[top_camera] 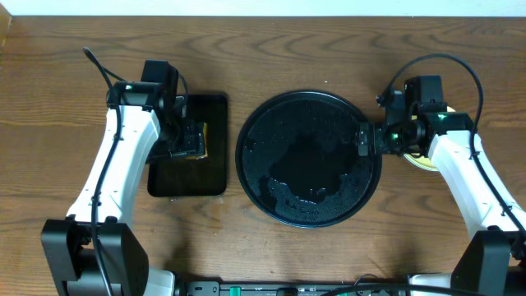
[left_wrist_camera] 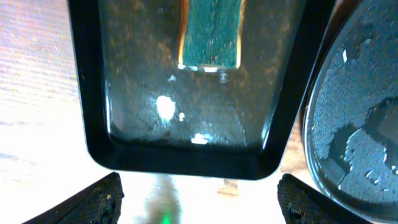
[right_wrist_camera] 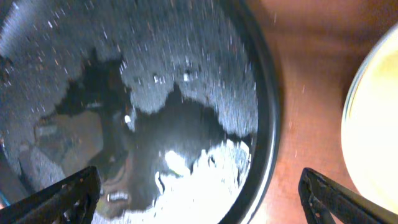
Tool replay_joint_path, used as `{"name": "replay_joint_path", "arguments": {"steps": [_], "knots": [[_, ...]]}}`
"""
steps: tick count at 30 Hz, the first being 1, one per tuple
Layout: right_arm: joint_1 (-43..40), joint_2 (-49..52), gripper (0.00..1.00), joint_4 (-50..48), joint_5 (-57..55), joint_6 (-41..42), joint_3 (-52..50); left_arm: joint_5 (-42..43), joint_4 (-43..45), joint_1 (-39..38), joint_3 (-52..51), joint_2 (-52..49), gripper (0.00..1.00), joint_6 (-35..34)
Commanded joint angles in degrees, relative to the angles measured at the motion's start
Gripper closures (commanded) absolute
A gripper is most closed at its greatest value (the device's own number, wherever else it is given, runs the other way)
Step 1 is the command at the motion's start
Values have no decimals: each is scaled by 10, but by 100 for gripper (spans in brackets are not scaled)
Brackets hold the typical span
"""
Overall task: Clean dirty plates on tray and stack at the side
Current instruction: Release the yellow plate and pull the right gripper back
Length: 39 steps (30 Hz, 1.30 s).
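The round black tray [top_camera: 271, 185] lies mid-table, wet and glossy, with no plates on it. A pale yellow plate [top_camera: 424, 164] rests on the table right of the tray, mostly hidden under my right arm; its rim shows in the right wrist view as the plate [right_wrist_camera: 376, 124]. My right gripper [top_camera: 362, 140] hovers open over the tray's right rim [right_wrist_camera: 264, 118], and the gripper [right_wrist_camera: 199, 205] has nothing between its fingers. My left gripper [top_camera: 191, 140] stands open and empty above the rectangular tray; the gripper [left_wrist_camera: 202, 208] shows wide-set fingertips.
A rectangular black tray [top_camera: 177, 177] sits left of the round one and holds a green-and-yellow sponge [left_wrist_camera: 210, 34]. Water films its floor [left_wrist_camera: 165, 109]. Bare wooden table [top_camera: 49, 99] surrounds both trays.
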<state>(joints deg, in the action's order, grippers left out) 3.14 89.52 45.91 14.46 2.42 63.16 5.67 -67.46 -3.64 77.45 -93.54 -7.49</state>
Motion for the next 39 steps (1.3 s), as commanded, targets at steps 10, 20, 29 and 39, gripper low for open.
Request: {"name": "replay_joint_path", "arguments": {"steps": [10,20,29,39], "knots": [[3,-229,1,-21,-57,4,-96,3,94,-1,-143,222,20,-1],[3,-428,1,-19,-111,-1,-166,-3,179,-9,-267,537,20,0],[3,-436,1,-3,-111,-1,-166,-3,174,-9,-267,608,20,0],[3,-434,1,7,-111,-2,-166,-3,174,-9,-267,607,20,0]]}}
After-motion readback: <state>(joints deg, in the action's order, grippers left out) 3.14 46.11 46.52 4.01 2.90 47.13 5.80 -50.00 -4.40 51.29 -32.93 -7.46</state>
